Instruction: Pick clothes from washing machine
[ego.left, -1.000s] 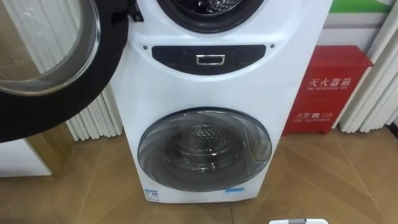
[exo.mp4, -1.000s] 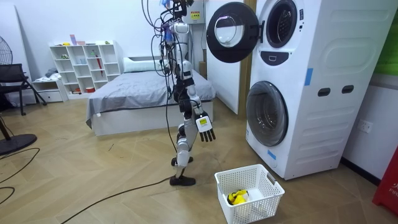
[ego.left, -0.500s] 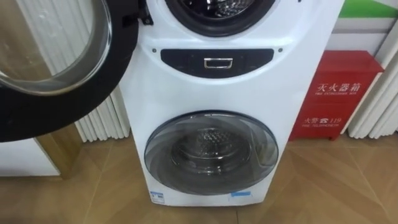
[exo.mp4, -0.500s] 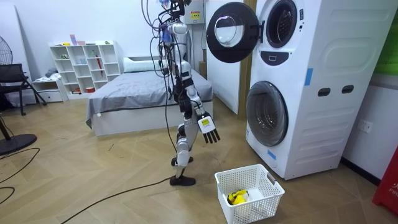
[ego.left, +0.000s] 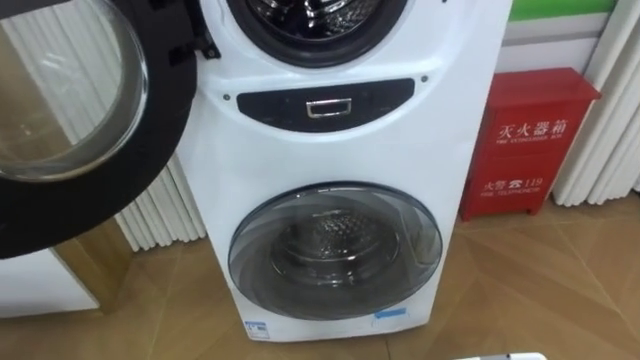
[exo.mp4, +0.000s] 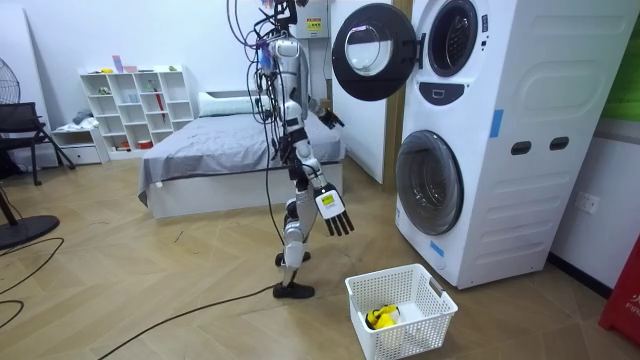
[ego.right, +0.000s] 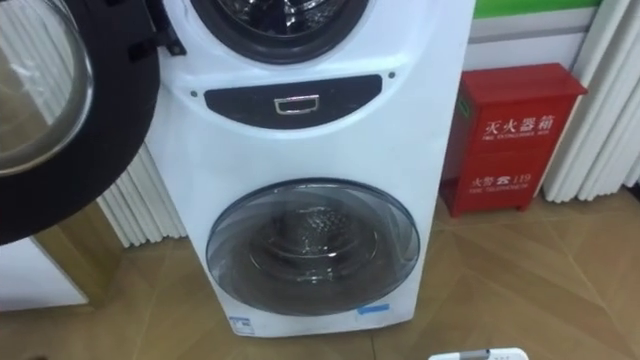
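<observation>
The white stacked washing machine (ego.left: 350, 130) stands right before me. Its upper door (ego.left: 90, 120) hangs open to the left, and the upper drum's mouth (ego.left: 310, 20) shows bare metal at the top edge; I cannot make out any clothes inside. The lower round door (ego.left: 335, 250) is closed. In the room view I stand a step or two from the machine (exo.mp4: 480, 130). My right hand (exo.mp4: 335, 210) hangs low in front of my thigh with straight, spread fingers. My left hand (exo.mp4: 330, 119) is raised toward the open door (exo.mp4: 372, 50), too small to read.
A white laundry basket (exo.mp4: 425, 320) with a yellow item (exo.mp4: 380, 317) sits on the wood floor by the machine's front; its rim (ego.right: 480, 354) peeks in at the bottom. A red cabinet (ego.left: 530, 140) stands right of the machine, a white curtain (ego.left: 165, 210) to the left.
In the room view my left arm has risen toward the open door. The right hand stays low and drifts slightly forward. The eye view shifted as my head moved.
</observation>
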